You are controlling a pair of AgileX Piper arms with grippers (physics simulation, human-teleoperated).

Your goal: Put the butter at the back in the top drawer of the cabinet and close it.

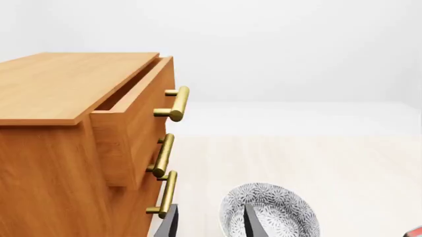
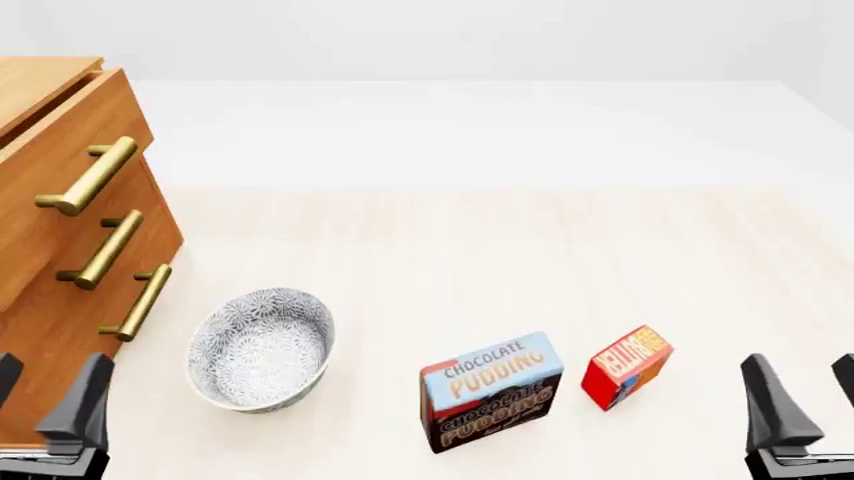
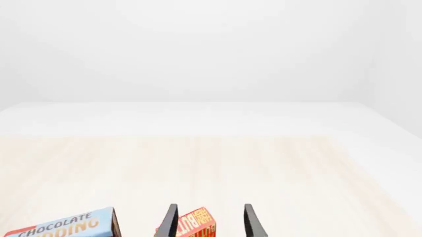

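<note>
red butter (image 3: 195, 222) box ahead and to the left of right fingers (image 3: 170, 222), untouched, fingers spread

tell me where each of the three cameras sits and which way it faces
Front: above and behind the arms, looking forward and down; both grippers, left gripper, right gripper, show.
Left wrist: behind its fingers, facing cabinet and bowl.
Right wrist: behind the fingers, facing butter.
Shared: front also shows the butter.
</note>
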